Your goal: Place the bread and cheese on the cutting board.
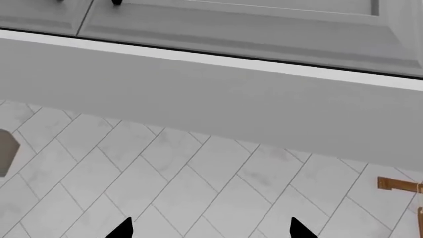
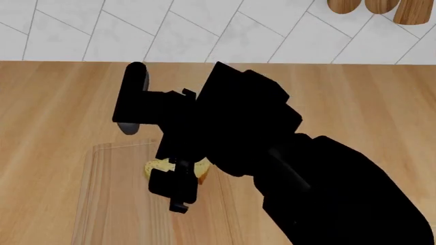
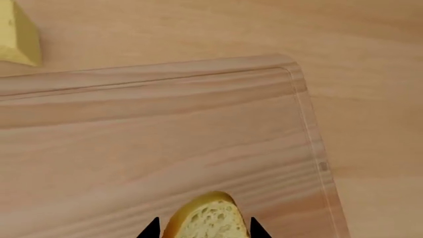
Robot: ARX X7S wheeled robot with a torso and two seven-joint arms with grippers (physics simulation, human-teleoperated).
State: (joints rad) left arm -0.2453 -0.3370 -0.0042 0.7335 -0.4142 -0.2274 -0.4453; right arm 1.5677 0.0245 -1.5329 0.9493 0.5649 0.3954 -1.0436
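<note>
— What's the right gripper [image 3: 201, 229] doing?

— Its two black fingertips sit either side of the bread [image 3: 207, 219], right against the crust, so it looks clamped on the slice. From the head view the gripper [image 2: 178, 191] points down over the cutting board [image 2: 119, 204] and the bread [image 2: 158, 167] peeks out from behind it, low over the board; I can't tell whether it touches the wood.

— And the board itself?

— A light wooden one with rounded corners and a groove near the edge [image 3: 198, 124], lying flat on the wooden countertop [image 2: 54, 102]. The black arm [image 2: 307, 173] hides a good part of it.

— Where's the cheese?

— Off the board. The pale-yellow chunk [image 3: 17, 37] sits on the countertop just beyond the board's long edge, near it but apart.

— The left gripper?

— Its fingertips [image 1: 210, 229] are spread apart with nothing between them, facing a white herringbone tiled surface [image 1: 165, 173] and a grey ledge [image 1: 198, 94], well away from the board.
</note>
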